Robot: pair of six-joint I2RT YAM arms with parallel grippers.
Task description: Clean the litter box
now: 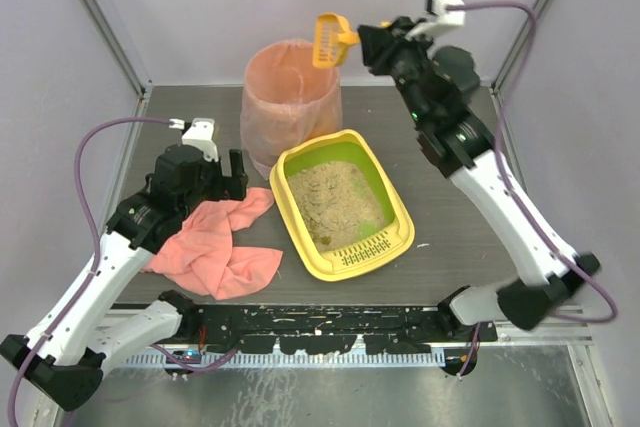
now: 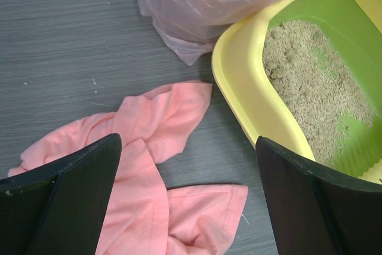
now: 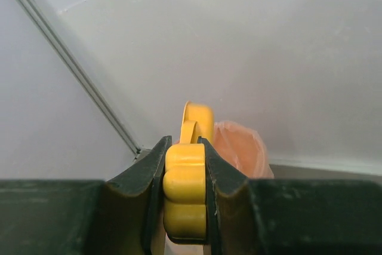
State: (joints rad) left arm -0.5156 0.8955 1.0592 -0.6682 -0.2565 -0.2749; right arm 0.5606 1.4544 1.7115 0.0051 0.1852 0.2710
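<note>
Right end effector (image 1: 358, 40): clamped on scoop (image 1: 330, 40), high over bin (image 1: 290, 97). Litter box (image 1: 312, 259): middle of tabletop (image 1: 455, 227), below and nearward of scoop, long axis far-left to near-right, grate end nearest. Left end effector (image 1: 238, 175): gaping, empty, just beside box's left rim, nearer of the two.

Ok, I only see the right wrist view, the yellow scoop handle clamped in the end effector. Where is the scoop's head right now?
Observer: The scoop is raised, by the far right rim of the bin.
Operator: What's the left end effector doing?
Observer: The left end effector is open, empty, above a pink cloth.
Operator: And the litter box?
Observer: The litter box sits on the near side of the bin, litter inside, bare green patches near its grate.
</note>
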